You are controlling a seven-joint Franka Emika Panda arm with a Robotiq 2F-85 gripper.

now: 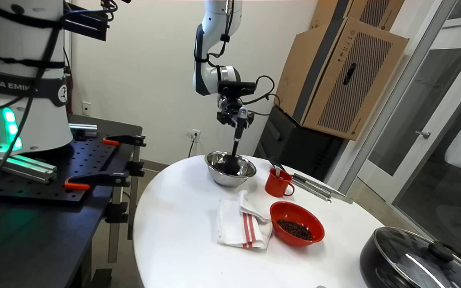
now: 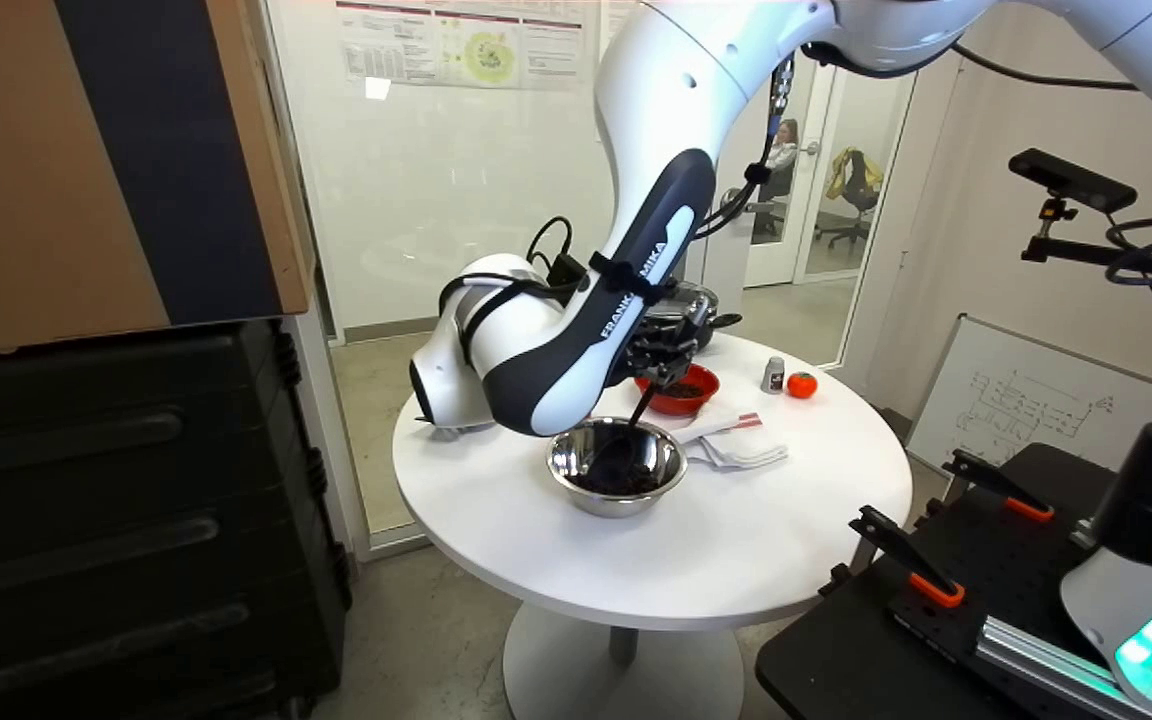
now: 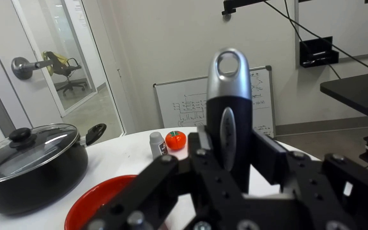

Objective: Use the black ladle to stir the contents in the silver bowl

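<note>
The black ladle [image 1: 235, 149] stands nearly upright with its scoop end down inside the silver bowl [image 1: 225, 181]. The silver bowl sits on the white table, and it also shows in an exterior view [image 2: 608, 503] with dark contents in its bottom. My gripper [image 1: 241, 119] is above the bowl, shut on the ladle's handle. In the wrist view the ladle's handle [image 3: 228, 137], with a silver looped end on top, is between the fingers of the gripper [image 3: 230, 142]. The bowl is out of the wrist view. The scoop's lower part is hard to tell from the dark contents.
On the white table [image 1: 174, 224] are a red mug [image 1: 279, 183], a red bowl [image 1: 302, 216] with dark beans, a red-and-white striped cloth [image 1: 238, 228], metal tongs [image 1: 314, 188] and a dark lidded pan [image 3: 37, 179]. A grey bottle [image 3: 157, 143] stands beside a tomato [image 3: 175, 140].
</note>
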